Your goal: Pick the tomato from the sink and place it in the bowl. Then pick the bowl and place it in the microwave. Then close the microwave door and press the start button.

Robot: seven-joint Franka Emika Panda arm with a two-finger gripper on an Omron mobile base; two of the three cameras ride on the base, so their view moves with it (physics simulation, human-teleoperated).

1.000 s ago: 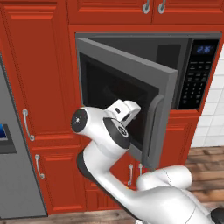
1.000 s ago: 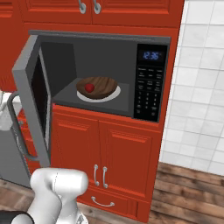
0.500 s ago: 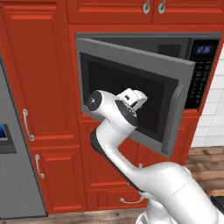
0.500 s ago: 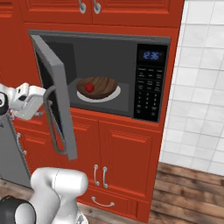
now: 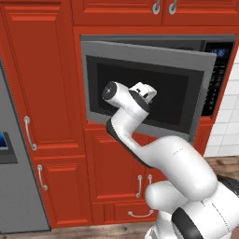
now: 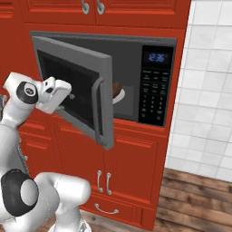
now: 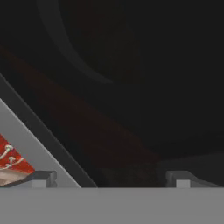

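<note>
The microwave door (image 5: 140, 60) stands half-swung over the microwave (image 6: 136, 41) opening. My gripper (image 5: 150, 94) is open, with nothing between its jaws, and sits against the outer face of the door's dark window (image 7: 131, 87). From the right, the gripper (image 6: 70, 96) is left of the curved grey handle (image 6: 96, 108). Past the door's edge a sliver of the brown bowl (image 6: 117, 87) shows inside, on a white plate (image 6: 121, 96). The tomato is hidden behind the door. The sink is out of view. Both fingertips (image 7: 42, 178) rise at the bottom of the hand view.
The black keypad panel (image 6: 152, 97) with its blue display sits right of the opening. Red cabinets (image 5: 42, 93) surround the microwave. A grey appliance (image 5: 14, 182) stands at far left. White tiled wall (image 6: 206, 90) lies to the right, above wooden floor (image 6: 195, 204).
The door has swung further toward shut, covering the tomato and most of the bowl. My hand moved with it, staying against the window, jaws still open.
</note>
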